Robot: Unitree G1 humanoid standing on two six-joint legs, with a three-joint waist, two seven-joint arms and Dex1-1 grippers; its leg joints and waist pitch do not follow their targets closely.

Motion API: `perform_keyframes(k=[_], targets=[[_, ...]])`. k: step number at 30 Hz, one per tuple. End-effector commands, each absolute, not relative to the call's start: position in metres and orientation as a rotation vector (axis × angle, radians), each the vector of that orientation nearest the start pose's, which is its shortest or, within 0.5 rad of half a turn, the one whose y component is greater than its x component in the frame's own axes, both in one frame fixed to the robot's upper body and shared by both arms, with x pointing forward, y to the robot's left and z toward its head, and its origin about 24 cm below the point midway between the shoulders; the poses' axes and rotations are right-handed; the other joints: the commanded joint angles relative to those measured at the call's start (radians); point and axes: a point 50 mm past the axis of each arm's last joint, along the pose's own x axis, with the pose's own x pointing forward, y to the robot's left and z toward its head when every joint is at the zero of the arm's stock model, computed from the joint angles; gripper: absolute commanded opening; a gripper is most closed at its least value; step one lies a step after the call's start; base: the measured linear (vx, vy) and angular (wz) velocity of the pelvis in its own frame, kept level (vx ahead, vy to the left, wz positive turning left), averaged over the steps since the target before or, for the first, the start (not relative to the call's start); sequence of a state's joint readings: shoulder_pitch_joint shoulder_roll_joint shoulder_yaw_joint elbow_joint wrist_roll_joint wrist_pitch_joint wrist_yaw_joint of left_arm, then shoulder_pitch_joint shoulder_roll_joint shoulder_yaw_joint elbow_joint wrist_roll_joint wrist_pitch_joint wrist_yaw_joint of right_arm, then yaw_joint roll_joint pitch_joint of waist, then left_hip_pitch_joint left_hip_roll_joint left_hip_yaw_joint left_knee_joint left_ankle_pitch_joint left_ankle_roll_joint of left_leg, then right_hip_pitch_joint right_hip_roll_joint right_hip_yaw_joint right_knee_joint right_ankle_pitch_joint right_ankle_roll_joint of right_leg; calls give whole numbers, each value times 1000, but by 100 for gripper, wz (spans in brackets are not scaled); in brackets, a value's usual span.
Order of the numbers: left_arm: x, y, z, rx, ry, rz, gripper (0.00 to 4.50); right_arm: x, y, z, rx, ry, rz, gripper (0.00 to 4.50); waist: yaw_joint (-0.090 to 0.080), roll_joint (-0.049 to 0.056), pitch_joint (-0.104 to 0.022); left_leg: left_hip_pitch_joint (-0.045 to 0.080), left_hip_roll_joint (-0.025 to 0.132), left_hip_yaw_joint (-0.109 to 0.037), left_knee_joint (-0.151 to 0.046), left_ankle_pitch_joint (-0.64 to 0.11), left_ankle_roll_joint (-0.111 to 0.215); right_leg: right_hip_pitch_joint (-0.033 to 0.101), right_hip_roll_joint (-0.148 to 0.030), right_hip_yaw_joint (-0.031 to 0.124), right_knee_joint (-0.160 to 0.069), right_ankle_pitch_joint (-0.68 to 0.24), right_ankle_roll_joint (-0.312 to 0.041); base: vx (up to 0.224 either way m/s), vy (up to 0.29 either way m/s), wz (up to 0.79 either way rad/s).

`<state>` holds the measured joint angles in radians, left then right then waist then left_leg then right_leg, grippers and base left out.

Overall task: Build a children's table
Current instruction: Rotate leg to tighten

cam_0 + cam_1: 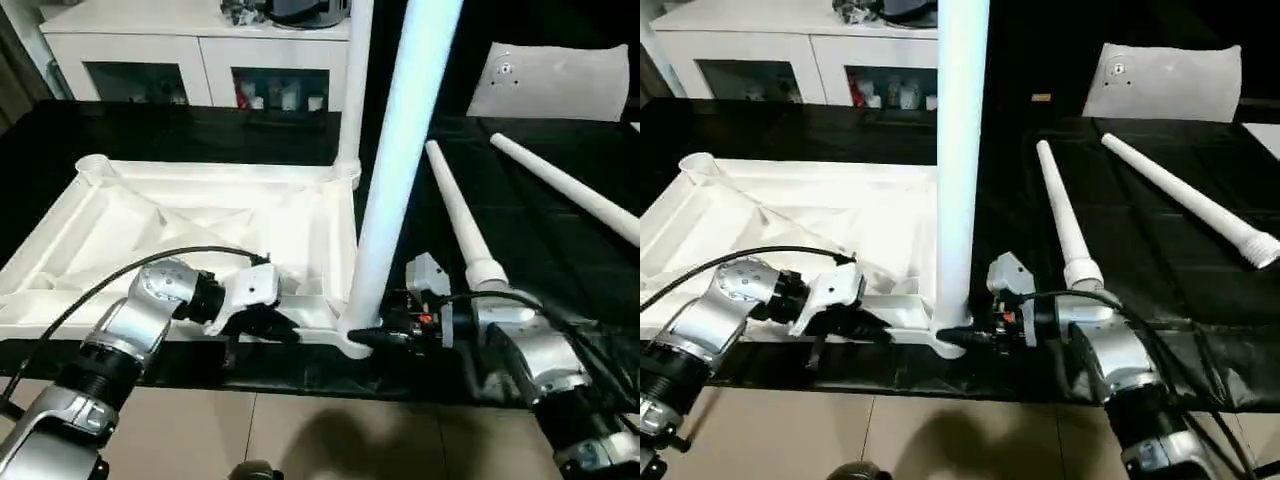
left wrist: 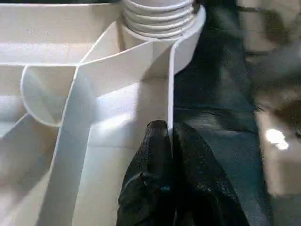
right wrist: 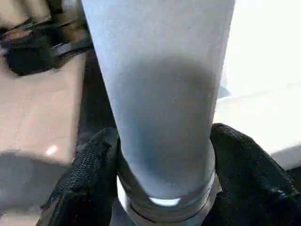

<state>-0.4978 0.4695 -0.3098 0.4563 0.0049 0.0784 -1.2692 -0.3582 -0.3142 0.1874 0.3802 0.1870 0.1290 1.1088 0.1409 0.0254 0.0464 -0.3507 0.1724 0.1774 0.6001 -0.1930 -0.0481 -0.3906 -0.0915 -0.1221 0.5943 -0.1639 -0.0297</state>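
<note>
The table top (image 1: pixel 200 235) was found lying underside up on the black work table (image 1: pixel 560 240), one leg (image 1: pixel 395 170) standing upright in its near corner socket (image 1: pixel 350 340). The left gripper (image 2: pixel 170 141) was pinched shut on the top's edge wall beside that socket. The right gripper (image 3: pixel 164 155) was set around the leg's base, fingers (image 3: pixel 240 160) on both sides. Two legs (image 1: pixel 1065 215) lay loose on the cloth. It was judged that the leg should be kept plumb while turned home, with the top held steady.
</note>
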Motion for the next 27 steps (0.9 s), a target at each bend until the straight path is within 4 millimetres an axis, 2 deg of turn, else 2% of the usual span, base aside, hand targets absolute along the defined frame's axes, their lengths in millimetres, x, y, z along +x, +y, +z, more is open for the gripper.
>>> perform_keyframes(k=[1,2,3,4,5,6,7,8,9,10,11,13,14,15,16,17,19,20,21,22,24,26,27], targets=[[309,131,63,394,344,-1257,0,285,-107,25,-70,330,1165,264,-11,-3,-41,16,62,-34,-87,-375,-15,27,-91,55,-113,-626,-76,0,0,0],[313,124,65,344,331,-1195,0,291,-98,22,-51,346,1080,264,-26,-4,-40,24,57,-39,-83,-412,-31,25,-92,45,-126,-696,-42,0,0,0],[314,120,66,321,326,-1166,0,294,-93,21,-40,357,1039,264,-33,-3,-40,23,56,-43,-84,-420,-36,28,-91,39,-125,-698,-38,0,0,0],[317,115,67,298,323,-1110,0,298,-86,21,-1,361,984,264,-47,-3,-44,17,58,-48,-87,-433,-34,36,-90,32,-129,-686,-25,0,0,0],[320,110,67,281,320,-1056,0,302,-78,21,47,372,926,264,-52,0,-45,18,62,-49,-90,-437,-33,36,-89,34,-128,-661,-28,0,0,0],[323,106,67,271,320,-1009,0,305,-71,22,82,380,881,264,-66,4,-47,16,65,-52,-94,-444,-35,37,-88,35,-124,-607,-50,0,0,0],[325,102,68,263,320,-962,0,308,-65,21,110,393,839,264,-69,6,-46,12,65,-55,-96,-451,-37,40,-89,33,-122,-592,-54,0,0,0],[326,100,68,259,319,-936,0,309,-61,21,122,402,816,264,-77,-1,-45,21,57,-49,-91,-465,-28,29,-88,38,-128,-602,-50,0,0,0],[327,96,69,255,317,-906,0,311,-58,20,134,413,786,264,-79,-6,-46,21,54,-47,-90,-450,-22,29,-90,40,-129,-602,-54,0,0,0],[329,92,71,266,309,-864,0,313,-54,18,131,432,750,264,-78,-2,-47,15,55,-46,-90,-416,-13,32,-92,45,-126,-586,-62,0,0,0],[329,91,72,270,307,-855,0,313,-54,18,129,437,742,264,-77,-3,-49,11,56,-43,-91,-383,-5,34,-89,48,-122,-558,-66,0,0,0],[328,85,74,264,300,-850,0,313,-51,17,133,434,740,264,-75,-4,-50,10,58,-40,-93,-358,1,33,-88,54,-118,-520,-76,0,0,0],[326,81,75,272,292,-861,0,313,-51,18,126,418,730,295,-72,-4,-53,6,61,-38,-94,-324,7,35,-87,60,-109,-458,-96,0,0,0],[326,81,75,272,292,-861,0,313,-51,18,126,418,730,313,-70,-5,-55,6,60,-37,-93,-310,9,36,-88,62,-106,-433,-104,0,0,0],[325,80,75,288,288,-877,0,313,-53,19,127,399,727,313,-67,-7,-57,2,60,-35,-92,-277,17,39,-87,65,-99,-384,-121,0,0,0],[323,81,74,303,287,-892,0,313,-55,19,131,388,716,337,-66,-1,-57,-3,59,-34,-91,-250,25,42,-87,67,-92,-346,-134,0,0,0],[321,83,72,318,292,-907,0,312,-60,20,134,366,708,347,-64,-2,-60,-6,60,-34,-91,-226,31,48,-87,66,-89,-316,-138,0,0,0],[318,88,70,335,301,-929,0,313,-67,23,139,331,691,356,-61,-1,-64,-7,61,-33,-88,-178,43,50,-86,67,-80,-247,-156,0,0,0],[318,88,70,336,302,-930,0,313,-67,24,139,329,690,364,-61,-2,-64,-7,61,-31,-87,-169,47,49,-85,68,-78,-230,-162,0,0,0],[316,93,68,352,306,-961,0,313,-76,28,161,289,686,370,-58,-2,-66,-8,59,-31,-85,-146,58,53,-85,68,-74,-198,-172,0,0,0],[314,99,66,375,308,-993,0,313,-85,32,180,254,693,384,-57,1,-73,-12,61,-30,-79,-100,75,55,-83,68,-62,-124,-187,0,0,0],[311,105,64,410,310,-1038,0,312,-94,37,171,221,722,416,-54,5,-72,-11,61,-28,-76,-92,92,50,-78,66,-58,-77,-207,0,0,0],[310,108,62,411,315,-1052,0,311,-98,38,160,207,735,416,-55,4,-71,-12,62,-28,-76,-95,93,51,-78,66,-56,-73,-212,0,0,0]])
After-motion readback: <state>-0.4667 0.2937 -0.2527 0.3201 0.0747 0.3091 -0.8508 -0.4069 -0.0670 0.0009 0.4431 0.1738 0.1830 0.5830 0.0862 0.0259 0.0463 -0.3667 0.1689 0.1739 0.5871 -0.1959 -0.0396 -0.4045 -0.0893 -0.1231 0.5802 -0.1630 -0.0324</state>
